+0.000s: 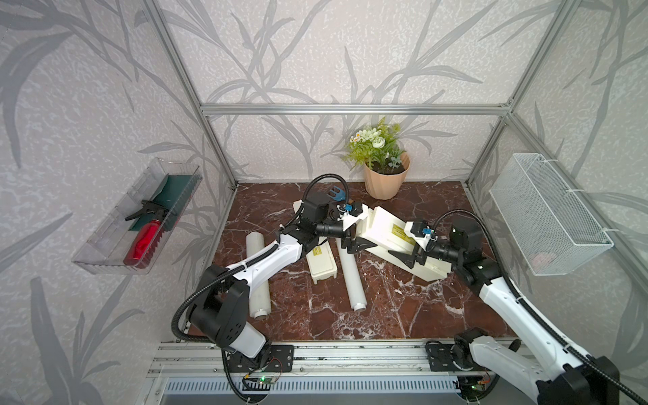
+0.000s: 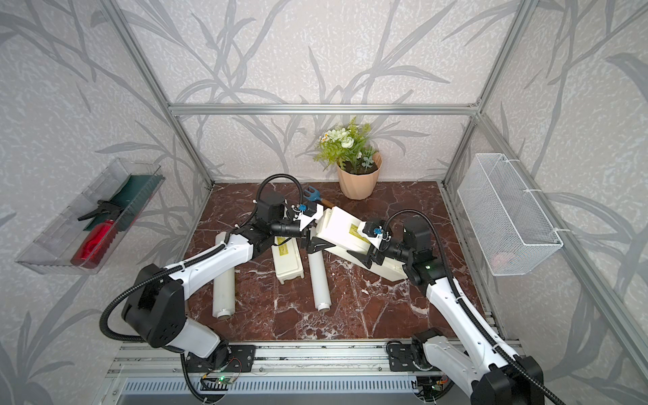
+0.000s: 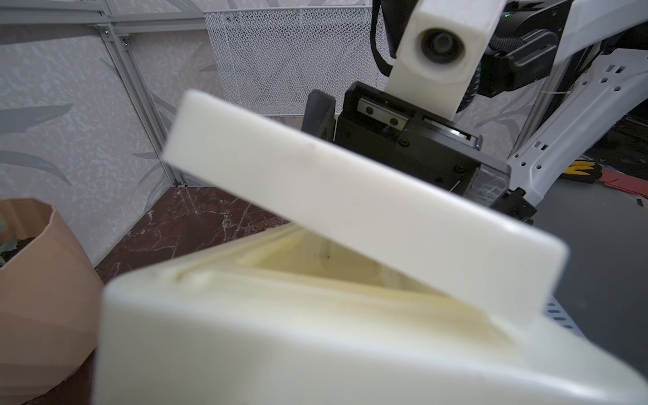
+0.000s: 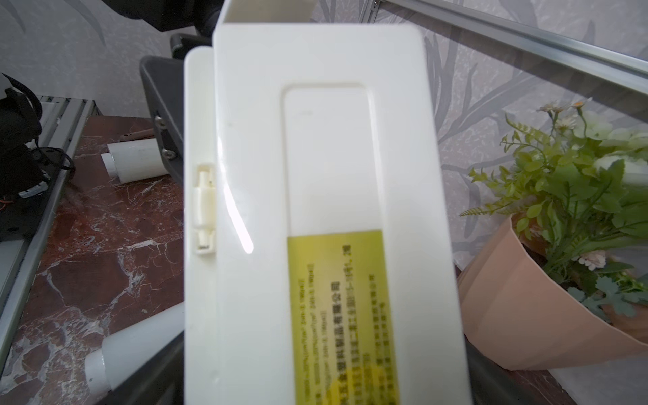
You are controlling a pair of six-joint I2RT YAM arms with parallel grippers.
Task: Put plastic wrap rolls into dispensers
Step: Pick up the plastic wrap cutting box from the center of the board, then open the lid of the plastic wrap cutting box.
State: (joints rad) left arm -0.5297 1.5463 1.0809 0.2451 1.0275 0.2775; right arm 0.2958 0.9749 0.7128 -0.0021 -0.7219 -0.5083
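Observation:
Two plastic wrap rolls lie on the marble table: one point(image 1: 257, 277) at the left, partly under my left arm, and one point(image 1: 350, 277) in the middle. A shut dispenser point(image 1: 321, 263) lies between them. A second dispenser point(image 1: 392, 235) is held slanted in the air at the right, its yellow-labelled lid point(image 3: 350, 196) raised off the base point(image 3: 280, 333). My left gripper point(image 1: 354, 243) is shut across that dispenser's end. My right gripper point(image 1: 410, 250) stands open, a finger point(image 4: 150, 371) on each side of the lid point(image 4: 326, 157). The left fingers are hidden in the left wrist view.
A peach flower pot point(image 1: 384, 179) stands at the back, with a small blue fork tool point(image 1: 336, 192) lying near it. A white wire basket point(image 1: 547, 214) hangs on the right wall. A clear tray point(image 1: 105, 245) with a red spray bottle hangs on the left wall.

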